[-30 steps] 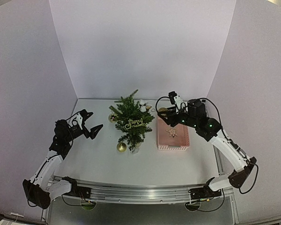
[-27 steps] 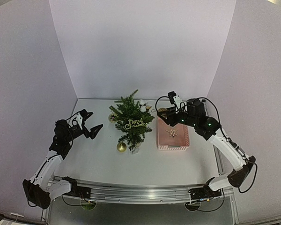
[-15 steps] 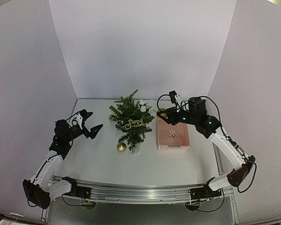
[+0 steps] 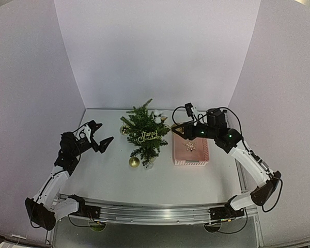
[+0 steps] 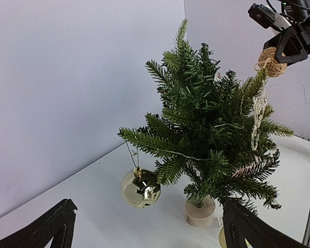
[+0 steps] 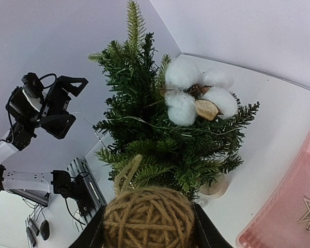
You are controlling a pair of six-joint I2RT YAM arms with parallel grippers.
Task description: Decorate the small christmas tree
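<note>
- My right gripper [image 4: 177,129] is pinching a twine ball [image 6: 149,217], jaws half open, drifting left off the pink basket [image 4: 191,164].
- Tree [image 4: 144,135] is standing near the table's [image 4: 196,180] middle; ball is nearing its top branches, so hanging probably comes next.
- My left gripper [image 4: 101,142] is idling wide open, empty.

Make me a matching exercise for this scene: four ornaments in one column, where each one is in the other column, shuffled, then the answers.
Things:
1. twine ball
2. gold bauble
3. star ornament
4. cotton boll

Places:
A. lying in the pink basket
B. nestled among the branches of the small christmas tree
C. held in the right gripper
D. hanging on a thread below a low branch

Pairs: 1-C, 2-D, 3-A, 4-B
</note>
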